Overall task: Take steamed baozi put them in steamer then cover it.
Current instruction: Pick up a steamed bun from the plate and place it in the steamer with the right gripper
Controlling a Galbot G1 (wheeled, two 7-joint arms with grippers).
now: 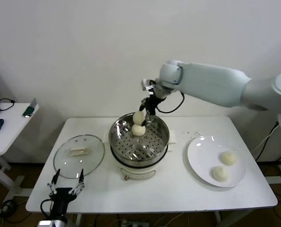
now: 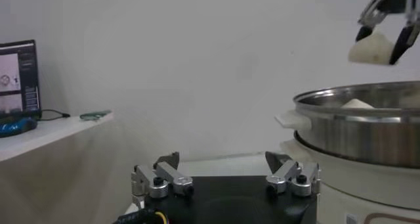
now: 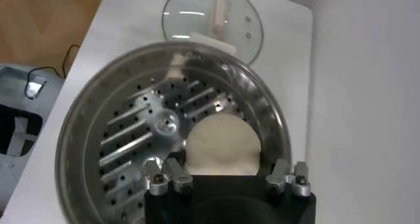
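Four baozi are in view: one [image 1: 138, 117] hangs in the right tool [image 1: 145, 113] above the inside of the steamer [image 1: 160, 142], one [image 1: 139, 130] already sits on the perforated tray at about 12 o'clock inside the pot, and two [image 1: 228, 158] [image 1: 220, 173] remain on the white plate [image 1: 199, 161] at 3 o'clock from the steamer. In the left wrist view the right tool's dark fingers [image 2: 366, 27] straddle the held bun, so it appears gripped; whether the grip is loosening cannot be told.

Risks, as judged: the held bun hangs almost directly over the bun on the tray, so a release here could land one on the other and leave it leaning on the wall or rolling. A release too near the rim could drop it outside the pot. The soft dough may also stick to a finger.

The left tool [image 1: 64, 186] hangs spread wide and empty over the near edge at 7 o'clock, just beside the glass lid [image 1: 79, 156] lying flat at 9 o'clock.

The surface [image 1: 178, 198] is white, before a plain pale wall. A side desk [image 1: 8, 127] at 10 o'clock carries small items.
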